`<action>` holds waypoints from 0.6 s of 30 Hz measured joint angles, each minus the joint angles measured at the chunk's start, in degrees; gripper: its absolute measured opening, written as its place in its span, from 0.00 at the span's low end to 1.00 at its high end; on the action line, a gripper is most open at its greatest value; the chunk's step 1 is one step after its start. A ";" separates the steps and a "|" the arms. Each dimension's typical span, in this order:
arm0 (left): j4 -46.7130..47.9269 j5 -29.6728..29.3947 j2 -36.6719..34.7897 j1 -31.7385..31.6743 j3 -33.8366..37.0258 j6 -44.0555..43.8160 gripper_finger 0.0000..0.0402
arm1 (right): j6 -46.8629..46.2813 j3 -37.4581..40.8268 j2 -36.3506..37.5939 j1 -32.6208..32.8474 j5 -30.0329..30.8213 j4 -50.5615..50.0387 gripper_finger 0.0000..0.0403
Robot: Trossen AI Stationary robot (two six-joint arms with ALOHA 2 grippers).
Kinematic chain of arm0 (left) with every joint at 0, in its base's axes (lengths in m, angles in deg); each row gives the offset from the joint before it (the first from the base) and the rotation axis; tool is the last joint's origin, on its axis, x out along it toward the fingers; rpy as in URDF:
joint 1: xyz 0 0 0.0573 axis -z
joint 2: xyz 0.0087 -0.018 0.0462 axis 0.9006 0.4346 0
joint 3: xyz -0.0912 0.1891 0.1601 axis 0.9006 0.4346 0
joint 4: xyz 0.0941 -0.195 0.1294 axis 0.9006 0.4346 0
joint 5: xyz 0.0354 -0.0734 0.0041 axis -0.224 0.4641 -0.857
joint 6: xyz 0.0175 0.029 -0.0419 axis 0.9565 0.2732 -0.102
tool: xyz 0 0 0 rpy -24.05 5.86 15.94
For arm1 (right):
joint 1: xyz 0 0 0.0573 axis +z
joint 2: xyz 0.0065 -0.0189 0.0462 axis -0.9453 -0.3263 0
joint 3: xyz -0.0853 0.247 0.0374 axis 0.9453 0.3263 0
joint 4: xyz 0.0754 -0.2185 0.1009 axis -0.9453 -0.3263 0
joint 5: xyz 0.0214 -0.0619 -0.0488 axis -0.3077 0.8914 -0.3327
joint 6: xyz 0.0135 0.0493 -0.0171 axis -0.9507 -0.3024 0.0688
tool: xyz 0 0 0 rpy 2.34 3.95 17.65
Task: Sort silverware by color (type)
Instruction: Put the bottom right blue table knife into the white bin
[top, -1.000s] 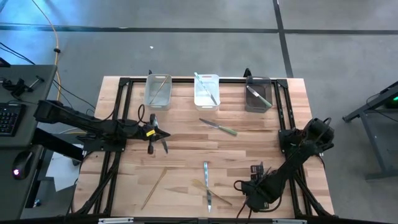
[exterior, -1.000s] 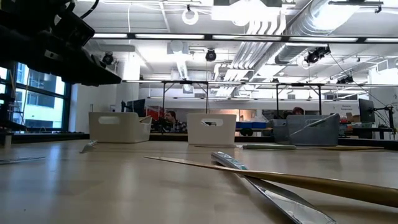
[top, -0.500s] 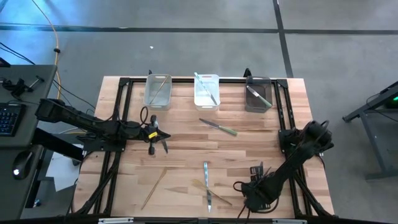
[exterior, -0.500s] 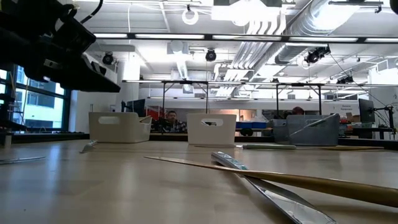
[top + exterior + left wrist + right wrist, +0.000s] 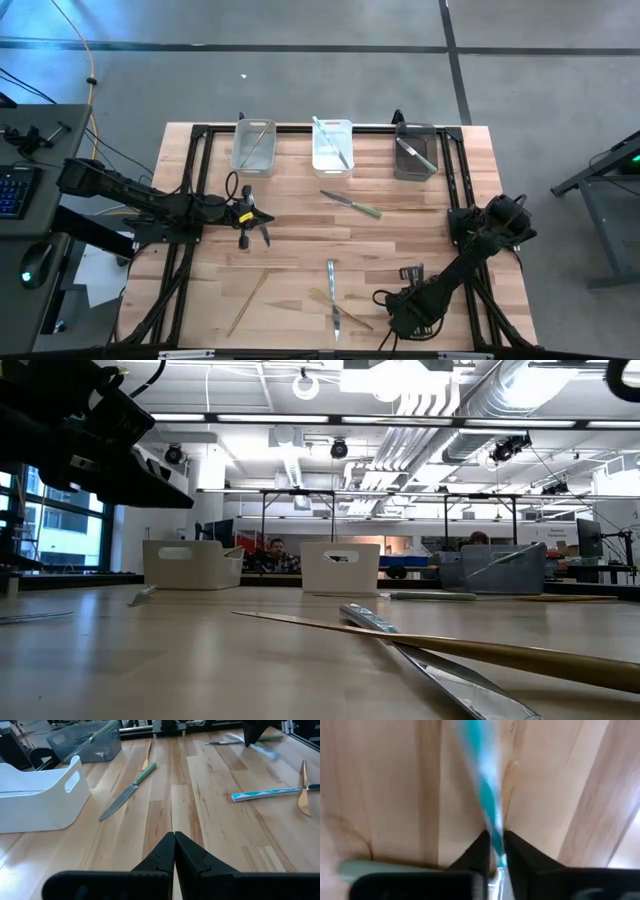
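A teal piece (image 5: 485, 790) is pinched between the fingers of the right gripper (image 5: 494, 851), low over the table's (image 5: 300, 200) near right. The left gripper (image 5: 174, 851), closed and empty, hangs mid-left, near a green-handled knife (image 5: 125, 796).

The work surface is a light wooden table (image 5: 300, 230) of jointed planks, bordered by a black metal frame (image 5: 196, 135). Three small rectangular bins stand in a row along its far edge, well apart from one another: a clear bin (image 5: 254, 147), a white bin (image 5: 332, 146) in the middle, and a dark grey bin (image 5: 415, 152). The floor (image 5: 300, 80) around the table is grey concrete crossed by dark lines. A yellow cable (image 5: 92, 90) trails over it. A side desk holds a keyboard (image 5: 12, 190) and a mouse (image 5: 29, 268). In the low view, ceiling ducting (image 5: 440, 395) and strip lights run overhead, and a seated person (image 5: 274, 550) shows behind the bins.
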 joint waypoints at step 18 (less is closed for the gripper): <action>-0.02 0.00 0.00 0.00 0.00 -0.04 0.00 | 0.57 0.22 6.42 -5.65 14.91 -1.56 0.01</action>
